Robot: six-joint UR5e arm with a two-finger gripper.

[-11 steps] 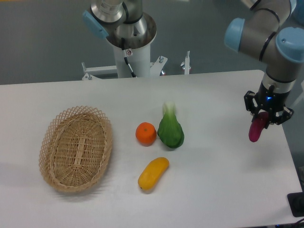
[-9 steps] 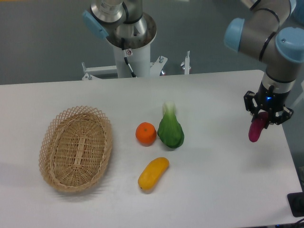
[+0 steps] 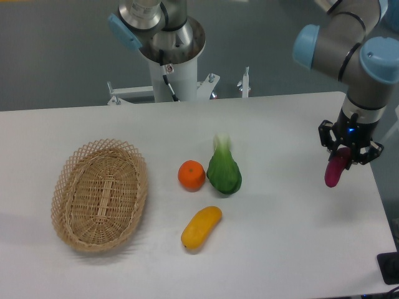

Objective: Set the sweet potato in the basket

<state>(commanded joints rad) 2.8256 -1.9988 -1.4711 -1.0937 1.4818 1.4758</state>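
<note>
At the right edge of the frame, our pincer point(image 3: 343, 154) is pinching the sweet potato point(image 3: 334, 172) by its upper end, so the magenta tuber hangs tilted below the fingers, lifted clear of the desk point(image 3: 287, 237) as far as we can tell. We judge it light and stiff, with a smooth skin and tapered ends; gripped this near the tip, it could pivot or slide out along the taper if we swing fast, whereas a hold nearer the thicker middle would sit more securely. It looks firm enough to take a solid squeeze without bruising. The basket point(image 3: 100, 194) lies at the lower left of the frame, well apart from us, with an orange point(image 3: 191, 175), a green leafy vegetable point(image 3: 224, 170) and a yellow fruit point(image 3: 201, 227) on the desk between, so we should carry high and steady over them.
</note>
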